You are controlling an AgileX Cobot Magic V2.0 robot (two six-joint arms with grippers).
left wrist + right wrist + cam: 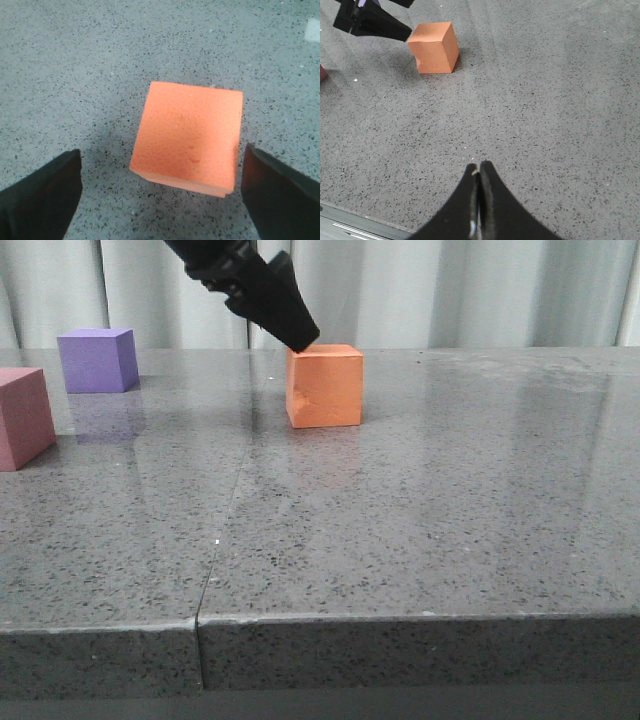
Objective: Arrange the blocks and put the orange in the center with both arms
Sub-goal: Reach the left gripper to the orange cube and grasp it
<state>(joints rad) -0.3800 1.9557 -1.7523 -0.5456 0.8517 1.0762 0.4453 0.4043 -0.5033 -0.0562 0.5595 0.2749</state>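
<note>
Orange cube (pixel 325 387) is what we see first, resting flat on the grey speckled tabletop (pixel 420 520), a little toward 11 o'clock from the middle of the front view. A small gouge marks the lower left edge of the face turned to that camera. Our left gripper (pixel 298 340) comes down from 11 o'clock, its black tip right at the cube's upper left corner; from the front we cannot tell whether it touches the foam. In the left wrist view the cube (pixel 187 137) lies between the two black fingers (pixel 40 200), each standing clear of it with bare stone showing on both sides, so the jaws are spread wide and hold nothing.

Purple cube (pixel 97 360) sits far off at 10 o'clock near the back of the table, and the pink-red cube (pixel 22 418) is at 9 o'clock, cut by the picture's edge. We see these two well apart from the orange one and near each other without touching.

Our right gripper (pixel 479 200) shows only in its own wrist view, where the two fingers are pressed together with just a thin seam between them and nothing caught there. It hangs over bare stone, well apart from the orange cube (pixel 435 47) and the left gripper (pixel 370 22) beside it
</note>
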